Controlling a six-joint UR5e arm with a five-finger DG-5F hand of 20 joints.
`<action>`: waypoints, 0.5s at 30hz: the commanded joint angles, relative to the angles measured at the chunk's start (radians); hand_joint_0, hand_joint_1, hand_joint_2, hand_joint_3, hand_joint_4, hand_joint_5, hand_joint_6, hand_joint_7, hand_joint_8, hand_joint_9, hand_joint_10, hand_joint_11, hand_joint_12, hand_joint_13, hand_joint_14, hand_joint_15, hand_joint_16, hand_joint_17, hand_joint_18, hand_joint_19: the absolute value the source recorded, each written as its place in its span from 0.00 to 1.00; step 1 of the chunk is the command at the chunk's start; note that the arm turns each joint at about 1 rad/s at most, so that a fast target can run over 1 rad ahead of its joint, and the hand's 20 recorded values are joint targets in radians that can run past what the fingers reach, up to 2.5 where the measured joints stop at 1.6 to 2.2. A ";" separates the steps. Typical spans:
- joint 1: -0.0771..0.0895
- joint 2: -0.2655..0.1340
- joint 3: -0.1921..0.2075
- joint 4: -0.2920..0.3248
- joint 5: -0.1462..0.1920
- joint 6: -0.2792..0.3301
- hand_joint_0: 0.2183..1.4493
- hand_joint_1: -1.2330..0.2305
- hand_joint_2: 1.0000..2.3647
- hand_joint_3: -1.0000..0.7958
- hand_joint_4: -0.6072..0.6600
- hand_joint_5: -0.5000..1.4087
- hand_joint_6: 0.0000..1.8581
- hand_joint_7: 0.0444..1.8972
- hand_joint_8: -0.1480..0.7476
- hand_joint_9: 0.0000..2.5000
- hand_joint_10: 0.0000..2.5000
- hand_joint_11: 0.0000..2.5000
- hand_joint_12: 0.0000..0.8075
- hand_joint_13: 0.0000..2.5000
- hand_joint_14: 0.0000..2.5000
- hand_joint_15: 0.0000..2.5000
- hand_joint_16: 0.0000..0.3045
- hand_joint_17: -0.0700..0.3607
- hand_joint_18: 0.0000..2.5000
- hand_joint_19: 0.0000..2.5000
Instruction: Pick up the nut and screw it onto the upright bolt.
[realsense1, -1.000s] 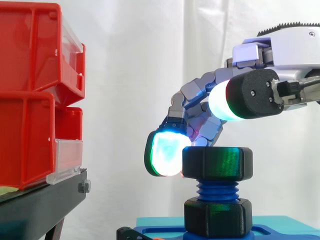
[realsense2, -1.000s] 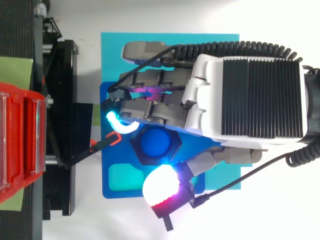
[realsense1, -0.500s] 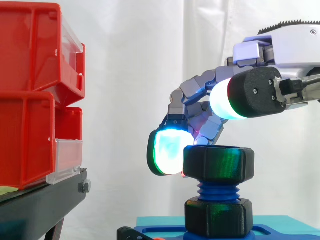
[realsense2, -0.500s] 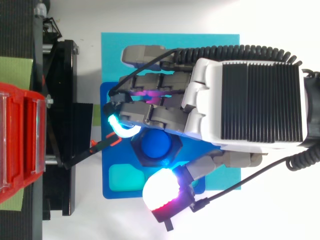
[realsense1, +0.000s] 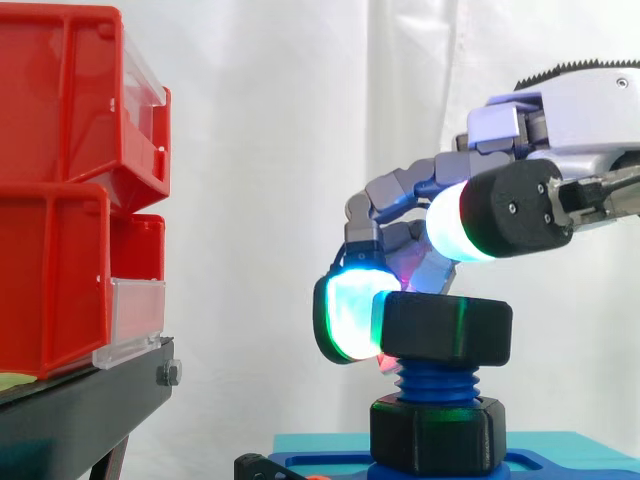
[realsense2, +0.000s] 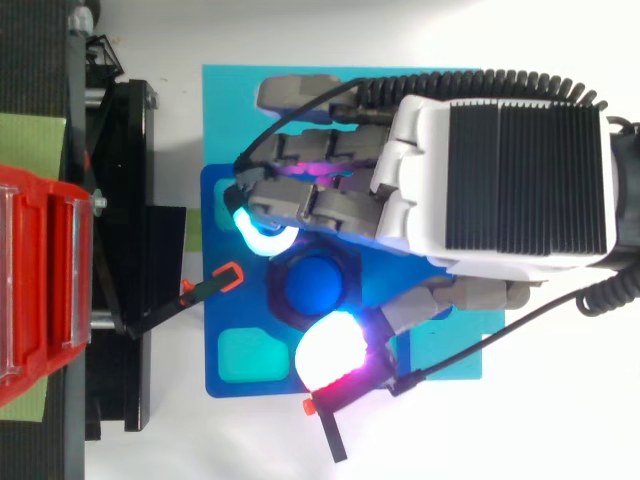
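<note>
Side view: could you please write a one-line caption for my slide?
Robot hand curled over the black nut seated on the blue upright bolt.

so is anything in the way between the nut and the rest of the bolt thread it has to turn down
Nothing visible. The nut sits on top of the blue bolt, touched by one fingertip pad on its left side, and the bare thread below it runs free down to the black hex base.

nut (realsense1: 447, 328) against one pad (realsense1: 352, 318): matt black plastic. bolt (realsense1: 438, 382) under the fingers: smooth blue plastic. pads glossy, translucent. hand (realsense2: 420, 200) shell: white, smooth, matt. bins (realsense1: 70, 120) beyond the fingertips: glossy red plastic, clear fronts. curtain (realsense1: 280, 120): white cloth.
</note>
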 joint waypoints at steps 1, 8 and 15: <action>-0.010 0.000 0.000 -0.019 -0.002 0.002 0.26 0.67 0.00 0.28 0.62 0.28 0.27 0.69 0.45 0.41 0.00 0.00 0.28 0.27 0.00 0.00 0.07 0.27 0.09 0.00; -0.031 0.000 0.000 -0.050 -0.002 0.002 0.26 0.65 0.00 0.28 0.57 0.30 0.27 0.75 0.43 0.47 0.00 0.00 0.25 0.31 0.00 0.00 0.05 0.25 0.15 0.00; -0.043 0.000 0.000 -0.047 -0.031 0.003 0.26 0.65 0.00 0.28 0.56 0.30 0.27 0.76 0.44 0.50 0.00 0.00 0.24 0.33 0.00 0.00 0.05 0.23 0.17 0.00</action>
